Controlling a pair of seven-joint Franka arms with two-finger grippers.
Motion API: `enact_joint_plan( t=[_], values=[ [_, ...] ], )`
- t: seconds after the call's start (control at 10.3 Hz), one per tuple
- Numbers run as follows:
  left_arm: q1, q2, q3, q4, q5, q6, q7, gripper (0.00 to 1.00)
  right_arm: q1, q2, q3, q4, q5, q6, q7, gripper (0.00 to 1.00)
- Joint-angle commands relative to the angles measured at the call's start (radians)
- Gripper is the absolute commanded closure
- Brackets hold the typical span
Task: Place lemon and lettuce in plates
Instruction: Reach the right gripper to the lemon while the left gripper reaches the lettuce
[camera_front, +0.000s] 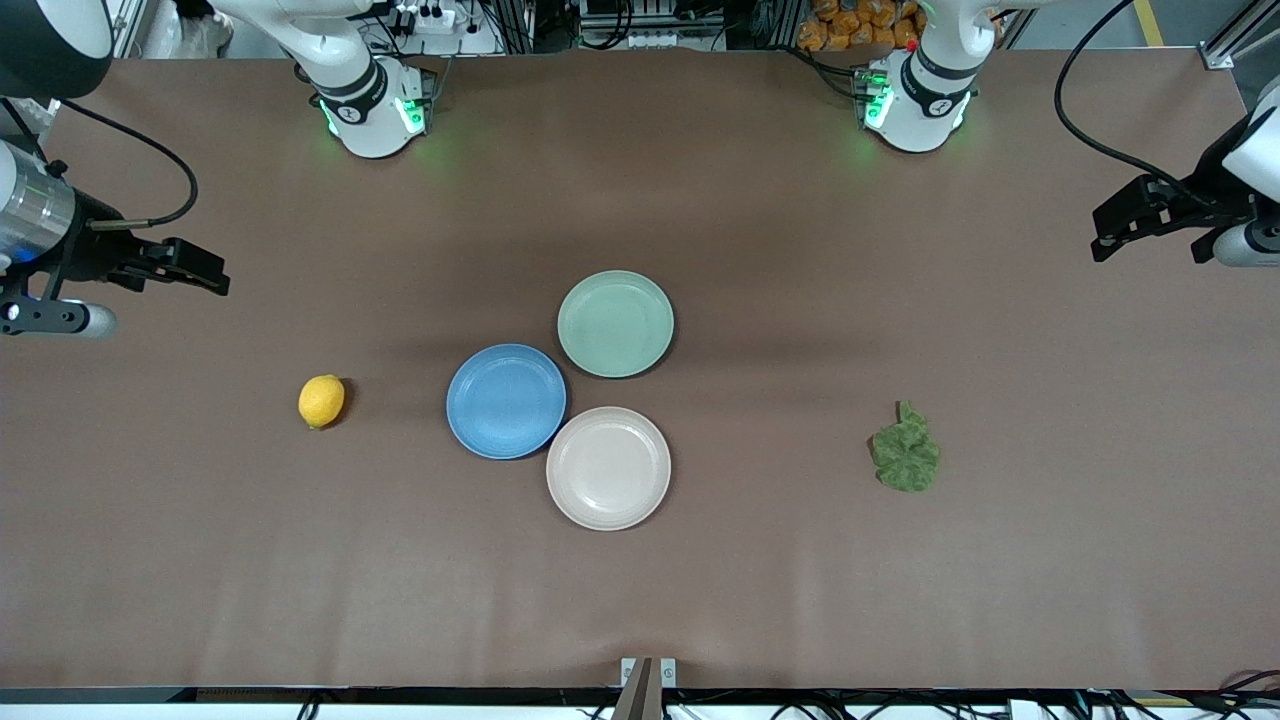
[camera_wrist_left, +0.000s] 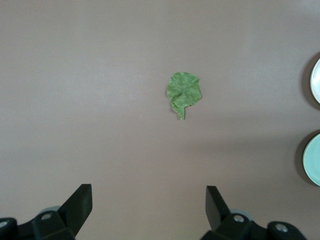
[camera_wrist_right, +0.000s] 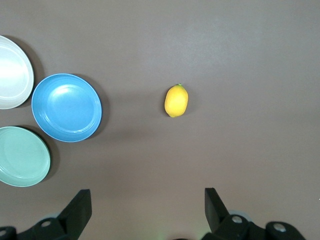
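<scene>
The lemon (camera_front: 321, 401) lies on the brown table toward the right arm's end, beside the blue plate (camera_front: 506, 401); it also shows in the right wrist view (camera_wrist_right: 176, 100). The cream-white plate (camera_front: 608, 467) touches the blue one, nearer the front camera. The lettuce (camera_front: 906, 453) lies toward the left arm's end; it also shows in the left wrist view (camera_wrist_left: 183, 92). My right gripper (camera_front: 205, 278) is open and empty, up over the table's edge at the right arm's end. My left gripper (camera_front: 1110, 232) is open and empty, up over the left arm's end. Both plates are empty.
A pale mint-green plate (camera_front: 615, 323) sits farther from the front camera, touching the blue one; it is empty. The two arm bases (camera_front: 372, 110) (camera_front: 912, 100) stand along the table's back edge. Bare brown tabletop lies between the plates and each item.
</scene>
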Motion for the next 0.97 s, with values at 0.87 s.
enact_joint_plan(
  t=[0.87],
  values=[
    [-0.015, 0.265, -0.019, -0.341, -0.006, 0.456, -0.005, 0.00, -0.066, 0.084, -0.001, -0.117, -0.005, 0.211, -0.008, 0.00]
  ],
)
